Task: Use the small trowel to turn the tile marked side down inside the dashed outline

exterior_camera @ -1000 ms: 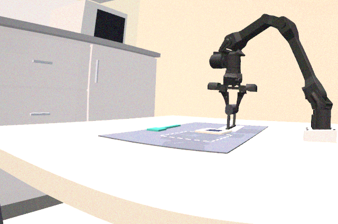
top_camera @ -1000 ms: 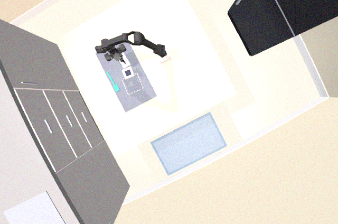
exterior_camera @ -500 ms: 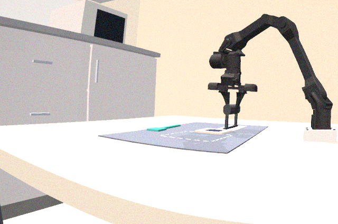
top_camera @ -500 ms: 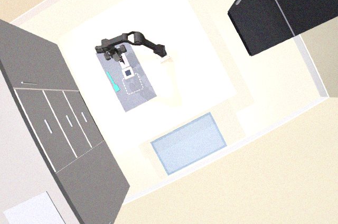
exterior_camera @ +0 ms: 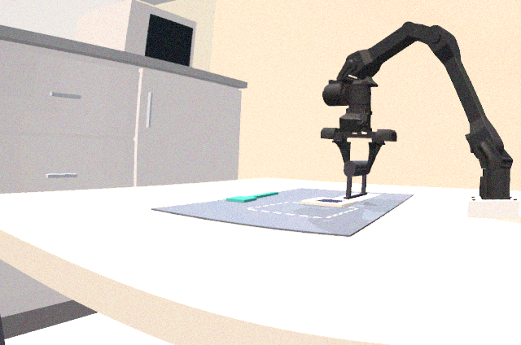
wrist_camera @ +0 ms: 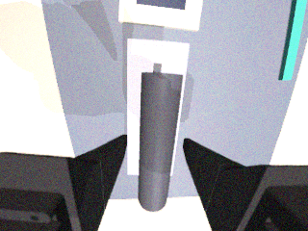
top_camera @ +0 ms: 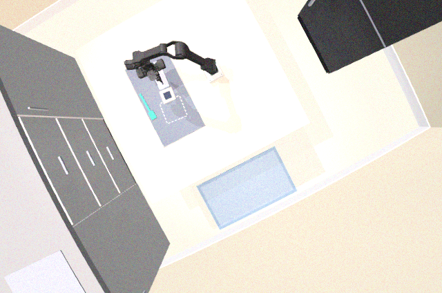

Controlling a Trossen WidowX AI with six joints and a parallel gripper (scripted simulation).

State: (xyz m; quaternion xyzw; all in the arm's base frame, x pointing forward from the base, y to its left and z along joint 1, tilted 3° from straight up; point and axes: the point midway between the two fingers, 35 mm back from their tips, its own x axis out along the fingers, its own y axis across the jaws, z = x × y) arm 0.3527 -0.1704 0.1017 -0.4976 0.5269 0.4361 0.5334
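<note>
The trowel (exterior_camera: 356, 168) (wrist_camera: 159, 111) lies on the mat (top_camera: 171, 136) (exterior_camera: 202, 208) (wrist_camera: 241, 135): a white blade flat on it, thin dark posts and a dark cylindrical handle above. My gripper (exterior_camera: 357, 165) (wrist_camera: 155, 140) points down with its fingers on either side of the handle. It is open, with a gap beside the handle on both sides in the wrist view. The white-rimmed tile (top_camera: 173, 92) (wrist_camera: 161, 18) lies flat, dark square mark up, just beyond the blade's end. It is at the edge of the dashed outline (top_camera: 167, 122), mostly outside it.
A teal flat tool (top_camera: 152, 115) (exterior_camera: 241, 198) (wrist_camera: 293, 48) lies along one side of the mat, beside the tile and outline. The arm's base (top_camera: 214, 75) (exterior_camera: 492, 207) stands on the table beyond the mat's other side. Grey cabinets (exterior_camera: 189, 122) stand beyond the table.
</note>
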